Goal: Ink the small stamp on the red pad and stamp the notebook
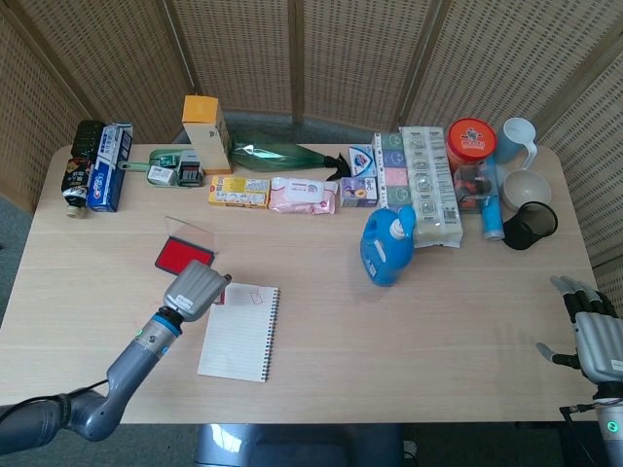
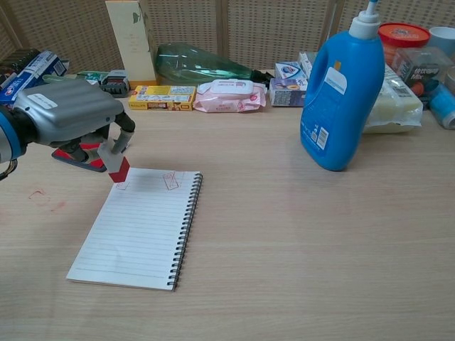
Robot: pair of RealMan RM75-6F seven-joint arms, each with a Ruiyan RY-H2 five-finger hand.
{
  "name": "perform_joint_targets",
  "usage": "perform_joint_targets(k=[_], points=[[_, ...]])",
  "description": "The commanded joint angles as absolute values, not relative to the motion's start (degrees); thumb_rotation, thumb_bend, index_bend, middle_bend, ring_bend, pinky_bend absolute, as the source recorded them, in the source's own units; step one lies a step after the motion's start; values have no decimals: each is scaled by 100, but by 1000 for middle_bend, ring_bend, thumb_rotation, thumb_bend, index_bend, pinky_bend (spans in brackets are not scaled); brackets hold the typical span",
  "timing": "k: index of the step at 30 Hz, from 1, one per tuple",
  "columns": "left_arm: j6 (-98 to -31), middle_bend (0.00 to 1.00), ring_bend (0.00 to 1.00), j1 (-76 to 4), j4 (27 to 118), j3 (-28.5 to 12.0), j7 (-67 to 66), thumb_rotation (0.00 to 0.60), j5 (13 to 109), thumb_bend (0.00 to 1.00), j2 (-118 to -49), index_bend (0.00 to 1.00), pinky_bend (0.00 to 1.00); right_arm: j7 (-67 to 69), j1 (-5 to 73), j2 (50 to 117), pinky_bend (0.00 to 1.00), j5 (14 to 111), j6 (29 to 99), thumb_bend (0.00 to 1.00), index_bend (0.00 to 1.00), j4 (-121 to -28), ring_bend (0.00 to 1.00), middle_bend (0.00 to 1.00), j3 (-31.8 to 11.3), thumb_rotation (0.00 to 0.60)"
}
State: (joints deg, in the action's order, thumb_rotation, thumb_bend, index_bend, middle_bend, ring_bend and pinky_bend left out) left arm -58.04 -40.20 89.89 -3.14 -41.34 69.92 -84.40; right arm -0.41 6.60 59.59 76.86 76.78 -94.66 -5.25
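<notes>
Your left hand has its fingers clamped on the stamp; the red inked face points down at the notebook, over its top left corner, beside two faint marks already there; I can't tell whether the face touches the paper or sits just above it.

Pad lies open just beyond the notebook's top left corner, lid raised; in the chest view the hand hides most of it.

Right hand hovers far from the notebook at the table's right edge, fingers spread, holding nothing.

Risks, as I judge them: the stamp looks slightly tilted, so a crooked press would print one edge only; it hangs close to the page's corner, so a drift outward would put ink on the table; nothing holds the notebook, so a sideways drag could slide it and smear the mark.

Table is pale wood; along the far edge from the notebook stand boxes, a green bottle and a blue jug; perforated panels behind.
</notes>
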Motion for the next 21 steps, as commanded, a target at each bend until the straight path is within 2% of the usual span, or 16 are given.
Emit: perform_joint_targets(k=[1,21], points=[[-5775,1000,1000,-4033,8907,-282,-4091,600,7017,383,-8476,634,1000,-47,668,5964,98,7675,7662,0,89,-9460,113,105,-526,599],[-5609,1000,1000,-4190,8444,-303,-4083,600,6946,384,-8823,634,1000,-61,676,5965,98,7643,7639,0,89,-9461,113,105,-529,600]])
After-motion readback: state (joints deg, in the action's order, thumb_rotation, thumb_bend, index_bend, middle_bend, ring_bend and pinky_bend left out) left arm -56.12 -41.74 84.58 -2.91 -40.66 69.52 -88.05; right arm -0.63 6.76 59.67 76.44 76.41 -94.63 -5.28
